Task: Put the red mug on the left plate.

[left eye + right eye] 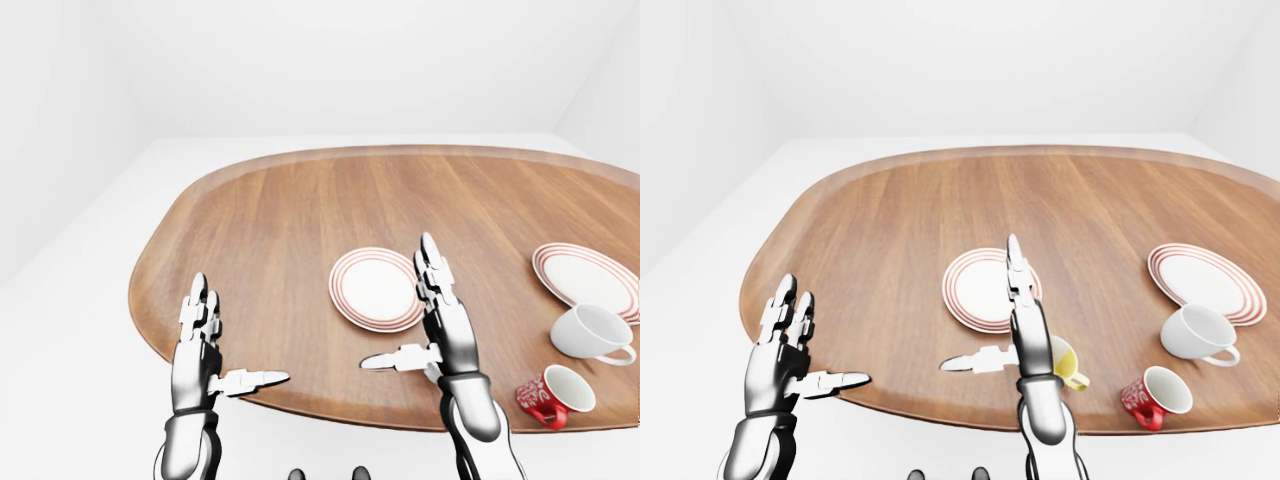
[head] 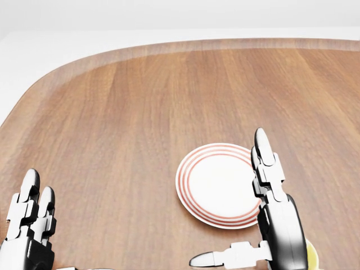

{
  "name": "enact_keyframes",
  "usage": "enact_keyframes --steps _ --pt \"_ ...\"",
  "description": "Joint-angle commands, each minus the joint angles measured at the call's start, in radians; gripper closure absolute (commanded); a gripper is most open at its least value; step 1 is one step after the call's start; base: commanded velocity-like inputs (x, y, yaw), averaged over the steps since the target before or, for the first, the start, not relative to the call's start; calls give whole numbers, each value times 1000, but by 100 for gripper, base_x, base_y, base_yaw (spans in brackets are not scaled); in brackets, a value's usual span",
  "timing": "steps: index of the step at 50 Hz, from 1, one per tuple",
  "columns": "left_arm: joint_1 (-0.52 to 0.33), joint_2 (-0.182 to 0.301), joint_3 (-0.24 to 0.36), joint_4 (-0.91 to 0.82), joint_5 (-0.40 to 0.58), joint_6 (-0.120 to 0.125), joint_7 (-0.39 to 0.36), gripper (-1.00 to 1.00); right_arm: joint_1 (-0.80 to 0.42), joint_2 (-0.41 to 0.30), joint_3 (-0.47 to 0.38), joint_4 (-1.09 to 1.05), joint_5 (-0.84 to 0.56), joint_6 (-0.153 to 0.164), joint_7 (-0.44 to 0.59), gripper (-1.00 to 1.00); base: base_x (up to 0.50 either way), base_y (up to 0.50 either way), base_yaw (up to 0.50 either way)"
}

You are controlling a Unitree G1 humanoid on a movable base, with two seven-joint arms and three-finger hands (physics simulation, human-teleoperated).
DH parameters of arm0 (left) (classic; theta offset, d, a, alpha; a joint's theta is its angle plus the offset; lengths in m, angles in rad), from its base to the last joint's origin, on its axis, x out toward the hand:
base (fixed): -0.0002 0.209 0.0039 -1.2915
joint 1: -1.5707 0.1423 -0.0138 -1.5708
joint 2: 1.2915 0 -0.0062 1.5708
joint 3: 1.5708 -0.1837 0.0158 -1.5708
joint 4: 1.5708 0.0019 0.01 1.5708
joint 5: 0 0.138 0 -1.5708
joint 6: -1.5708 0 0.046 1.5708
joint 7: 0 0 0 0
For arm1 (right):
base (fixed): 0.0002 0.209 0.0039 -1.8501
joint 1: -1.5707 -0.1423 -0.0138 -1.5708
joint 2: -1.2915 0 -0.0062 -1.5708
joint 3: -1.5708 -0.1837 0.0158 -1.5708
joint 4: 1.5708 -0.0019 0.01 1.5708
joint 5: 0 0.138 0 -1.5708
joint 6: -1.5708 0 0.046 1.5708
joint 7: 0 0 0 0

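Observation:
The red mug [image 1: 553, 397] stands upright near the wooden table's bottom edge, at the lower right of the left-eye view. The left plate [image 2: 219, 184], white with red rings, sits mid-table with nothing on it. My right hand [image 1: 398, 305] hovers open over the plate's right side, fingers pointing up the view and thumb out to the left. The red mug is well to this hand's right and does not show in the head view. My left hand [image 1: 235, 340] is open at the table's left edge, empty.
A white mug [image 1: 592, 335] stands upright above the red mug. A yellow mug [image 1: 1068, 365] sits just right of my right wrist, partly hidden. A second ringed plate [image 1: 590, 278] is at the far right. The table's [image 1: 260, 230] rounded left end is in view.

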Motion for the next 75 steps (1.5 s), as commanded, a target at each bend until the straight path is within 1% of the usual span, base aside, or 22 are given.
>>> enact_keyframes --steps 1,23,25,42,63,65,68,69,70,71,72,73,74,75 --pt "5 -1 -3 -3 1 0 -1 -100 -2 -2 7 7 -2 0 15 -100 50 19 0" --pt "-1 1 2 3 -2 0 -1 -100 14 -10 20 7 11 0 35 -100 50 6 0" --pt "-5 1 -1 4 0 0 -2 -100 -10 -7 18 4 4 0 41 -100 50 -3 0" --pt "-7 0 -3 4 1 0 -1 -100 -26 -3 10 -13 8 0 51 -100 50 -6 0" --pt "-7 1 1 7 -3 0 -2 -100 1 -7 20 5 4 0 42 -100 49 -9 0" --pt "-7 1 1 8 -3 0 -3 -100 4 -2 14 6 -7 0 21 -100 49 -9 0" --pt "-7 0 2 8 -1 0 -2 -100 11 0 11 4 4 0 6 -100 49 -9 0" --pt "-8 0 1 9 0 0 -2 -100 7 1 -5 3 57 0 29 -100 0 0 0" --pt "-9 0 2 10 0 0 -1 -100 -11 4 -18 14 50 3 19 -100 0 0 0" --pt "-10 0 2 11 0 0 -1 -100 -31 14 -35 27 28 47 -13 -100 0 0 0" --pt "-13 0 4 13 -1 0 0 -100 -61 31 -63 48 -37 132 -88 -100 0 0 0" --pt "-13 0 4 13 -2 0 0 -100 -85 35 -75 69 -75 175 -126 -100 0 0 0" --pt "-11 0 4 13 -2 0 -1 -100 -137 32 -80 128 -169 175 -192 -100 0 0 0" --pt "-10 -1 4 13 -1 0 0 -100 -154 26 -73 151 -193 175 -198 -100 0 0 0"
